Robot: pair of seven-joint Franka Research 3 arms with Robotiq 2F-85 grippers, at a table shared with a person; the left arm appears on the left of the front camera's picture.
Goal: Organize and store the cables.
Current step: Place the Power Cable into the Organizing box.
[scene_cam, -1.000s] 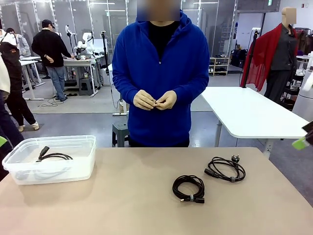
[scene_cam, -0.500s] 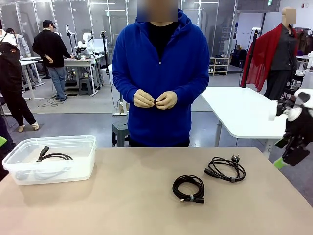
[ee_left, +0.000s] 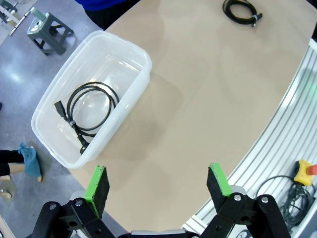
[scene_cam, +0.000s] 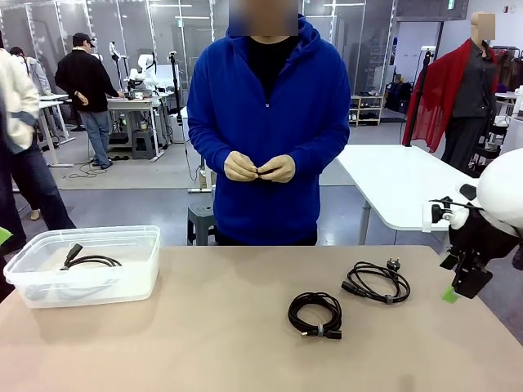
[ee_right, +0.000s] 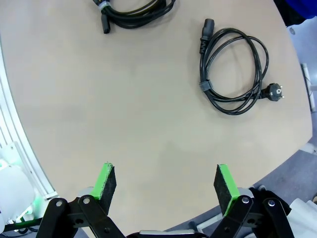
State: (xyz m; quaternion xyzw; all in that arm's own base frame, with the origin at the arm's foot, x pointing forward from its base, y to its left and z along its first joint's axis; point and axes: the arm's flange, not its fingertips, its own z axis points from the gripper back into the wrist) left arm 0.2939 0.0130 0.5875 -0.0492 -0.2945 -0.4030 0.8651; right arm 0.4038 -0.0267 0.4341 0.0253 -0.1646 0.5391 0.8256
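Black plug-ended coil (ee_right: 202,74) lies on the worktop (ee_right: 124,124) ahead of the right hand (ee_right: 165,173), well apart from the left hand (ee_left: 157,183). Both hands are released and empty.

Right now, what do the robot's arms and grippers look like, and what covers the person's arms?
The right arm has a rounded white shell above a black wrist. The left gripper and right gripper are black jointed linkages with two fingers tipped by green pads. The person wears long blue hoodie sleeves.
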